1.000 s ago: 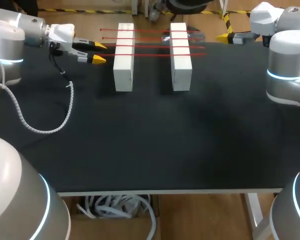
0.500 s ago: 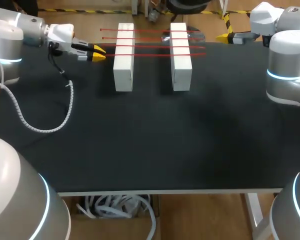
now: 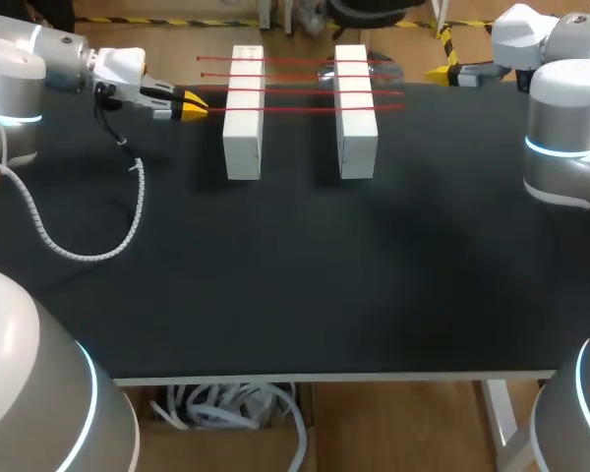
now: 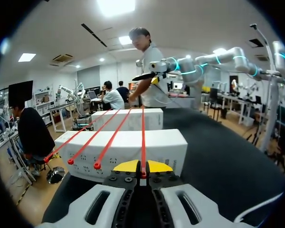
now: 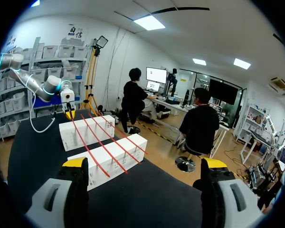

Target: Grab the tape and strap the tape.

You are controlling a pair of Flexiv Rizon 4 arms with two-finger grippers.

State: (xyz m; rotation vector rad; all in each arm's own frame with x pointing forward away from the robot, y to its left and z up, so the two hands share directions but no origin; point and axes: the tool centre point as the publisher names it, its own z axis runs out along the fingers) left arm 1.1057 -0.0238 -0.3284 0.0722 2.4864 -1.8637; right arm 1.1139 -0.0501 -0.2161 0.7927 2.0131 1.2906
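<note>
Two white blocks [image 3: 243, 110] [image 3: 355, 108] stand side by side at the back of the black table [image 3: 295, 285]. Several red tapes lie stretched across their tops. My left gripper [image 3: 192, 105] sits just left of the left block, shut on the left end of the front red tape [image 3: 305, 106]. In the left wrist view the yellow tips of that gripper [image 4: 142, 167] pinch the tape [image 4: 143, 137], which runs straight ahead over both blocks [image 4: 128, 145]. My right gripper [image 3: 441, 72] hangs open at the back right, clear of the blocks; its fingers [image 5: 76, 164] stand wide apart.
A coiled white cable [image 3: 128, 221] hangs from my left arm and trails over the table's left side. The other tapes' free ends [image 4: 96, 165] stick out past the left block, beside my left gripper.
My left gripper's fingers have come together onto the end of the front red tape. The right arm has not moved.
</note>
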